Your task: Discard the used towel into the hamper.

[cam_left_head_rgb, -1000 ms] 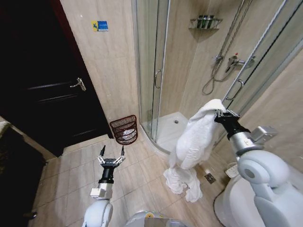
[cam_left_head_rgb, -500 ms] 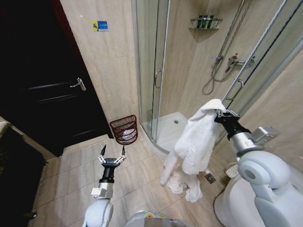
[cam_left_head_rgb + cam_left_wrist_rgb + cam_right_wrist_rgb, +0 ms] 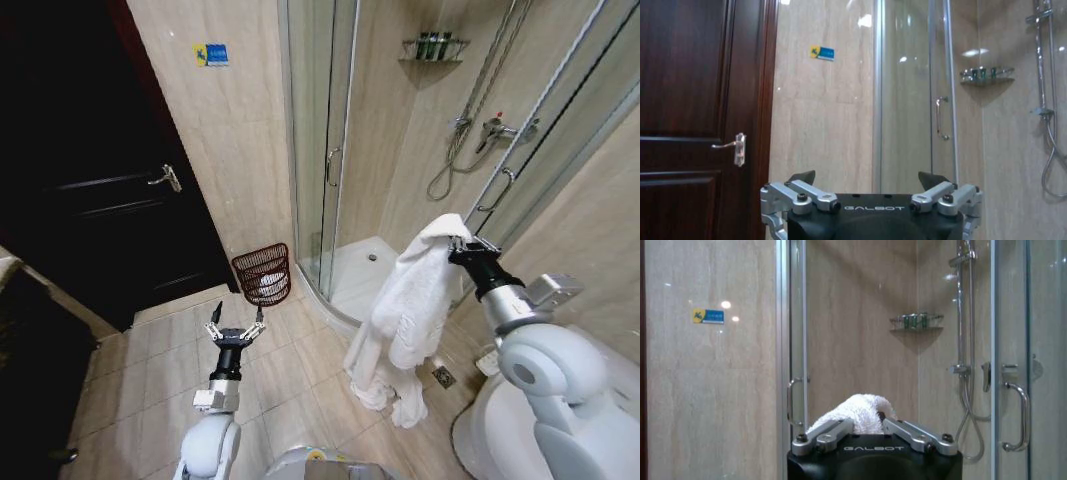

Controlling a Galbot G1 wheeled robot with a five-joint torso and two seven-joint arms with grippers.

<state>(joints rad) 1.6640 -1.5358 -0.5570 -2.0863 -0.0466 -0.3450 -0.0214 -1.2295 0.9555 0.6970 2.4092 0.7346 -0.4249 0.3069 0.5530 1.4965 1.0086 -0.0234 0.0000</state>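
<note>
A white towel (image 3: pixel 405 300) hangs from my right gripper (image 3: pixel 462 243), which is shut on its top fold; its lower end trails down to the floor tiles. The right wrist view has the same towel (image 3: pixel 857 416) bunched between the closed fingers. The hamper (image 3: pixel 264 273), a small dark red-brown wire basket, stands on the floor against the wall between the dark door and the shower enclosure, left of the towel. My left gripper (image 3: pixel 234 321) is open and high above the tiles, just in front of the hamper; the left wrist view shows its fingertips (image 3: pixel 802 176) spread apart.
A glass shower enclosure (image 3: pixel 330 150) with a curved raised base stands behind the towel. A dark wooden door (image 3: pixel 90 180) fills the left. A white toilet (image 3: pixel 490 420) sits at the lower right, with a floor drain (image 3: pixel 444 376) nearby.
The hanging towel has swung and shifted slightly left with the right gripper. The left gripper has tilted a little to the left.
</note>
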